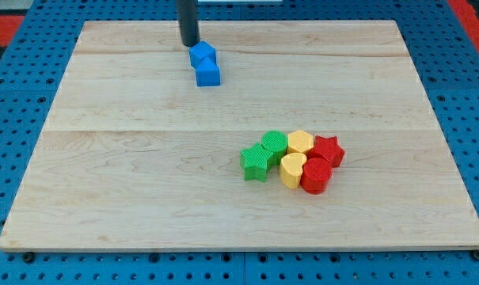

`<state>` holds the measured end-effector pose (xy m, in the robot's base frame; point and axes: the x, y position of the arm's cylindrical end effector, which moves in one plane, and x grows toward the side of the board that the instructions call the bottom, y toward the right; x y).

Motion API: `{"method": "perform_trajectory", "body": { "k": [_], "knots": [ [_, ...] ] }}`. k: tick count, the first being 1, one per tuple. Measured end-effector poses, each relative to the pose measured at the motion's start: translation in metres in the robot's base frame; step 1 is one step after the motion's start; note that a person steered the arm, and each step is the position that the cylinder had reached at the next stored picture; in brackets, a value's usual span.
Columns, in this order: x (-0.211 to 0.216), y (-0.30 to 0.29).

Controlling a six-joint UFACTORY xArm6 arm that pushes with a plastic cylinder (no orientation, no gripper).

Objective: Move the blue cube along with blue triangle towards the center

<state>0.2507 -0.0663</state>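
Two blue blocks touch each other near the view's top, left of the middle. The upper one and the lower one are both small and blocky; I cannot tell which is the cube and which the triangle. My tip stands just above and left of the upper blue block, touching or almost touching it. The dark rod rises out of the view's top.
A cluster sits right of the board's middle: a green star, a green cylinder, two yellow blocks, a red star and a red cylinder. The wooden board lies on a blue pegboard.
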Motion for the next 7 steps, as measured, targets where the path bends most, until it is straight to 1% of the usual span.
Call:
{"method": "perform_trajectory", "body": {
  "k": [1,2,4,6,7],
  "knots": [
    [0.009,0.030],
    [0.037,0.039],
    [0.066,-0.022],
    [0.126,-0.008],
    [0.147,-0.016]
  ]
}}
